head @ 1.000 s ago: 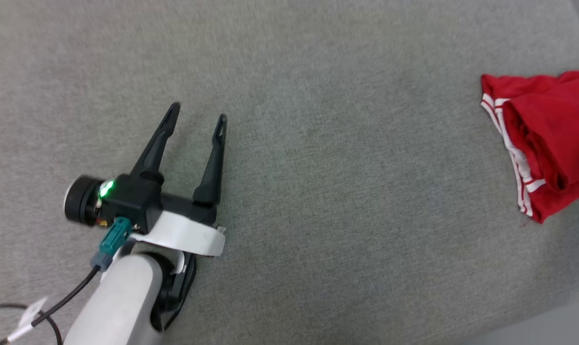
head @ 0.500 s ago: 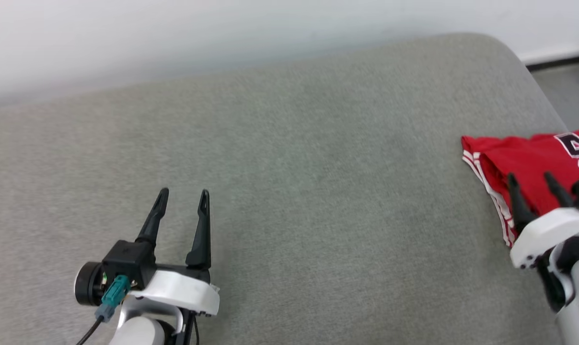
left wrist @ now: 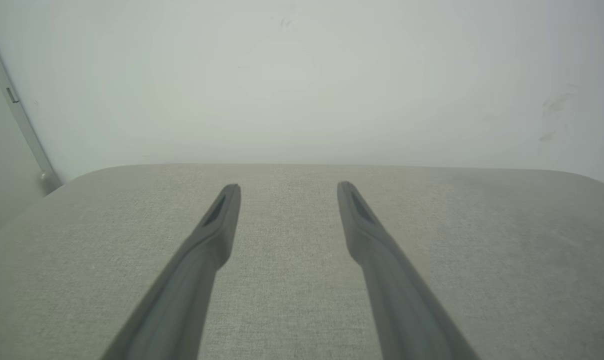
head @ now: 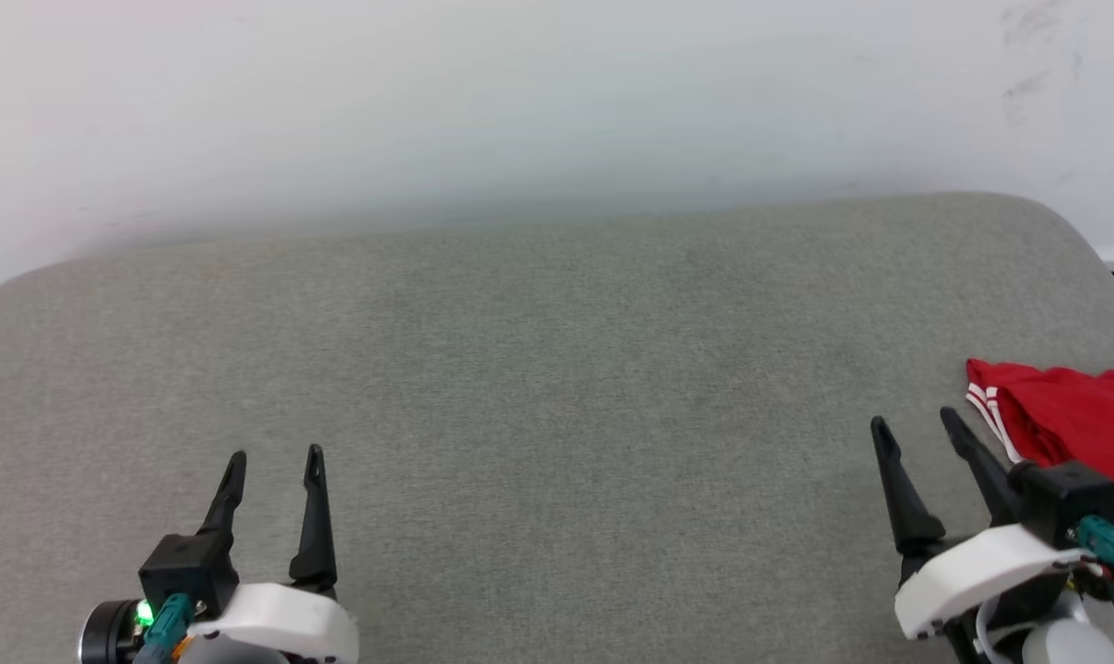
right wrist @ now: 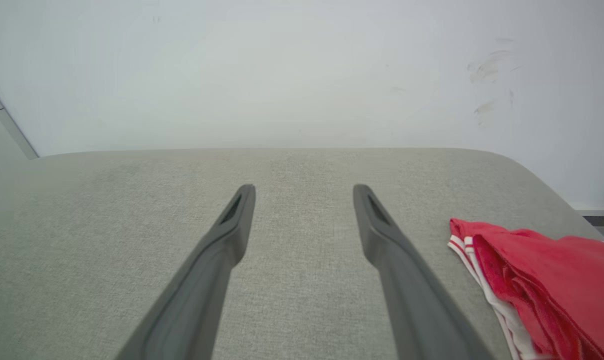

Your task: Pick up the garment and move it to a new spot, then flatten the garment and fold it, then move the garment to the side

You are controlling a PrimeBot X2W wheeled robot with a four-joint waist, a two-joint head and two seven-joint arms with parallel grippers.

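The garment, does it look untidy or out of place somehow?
Somewhat: the garment lies in a loose, uneven bundle near the right end of the grey surface, beside the right claw. Nothing looks damaged.

The garment [head: 1069, 415] runs off the right edge of the head view, and its near part is covered there by the wrist block behind the right gripper [head: 915, 420]. In the right wrist view the right and bottom edges cut it off, and its folds hide the layers beneath, so its full outline cannot be told. The bottom edge of the head view cuts off the base of the left gripper [head: 276, 456].
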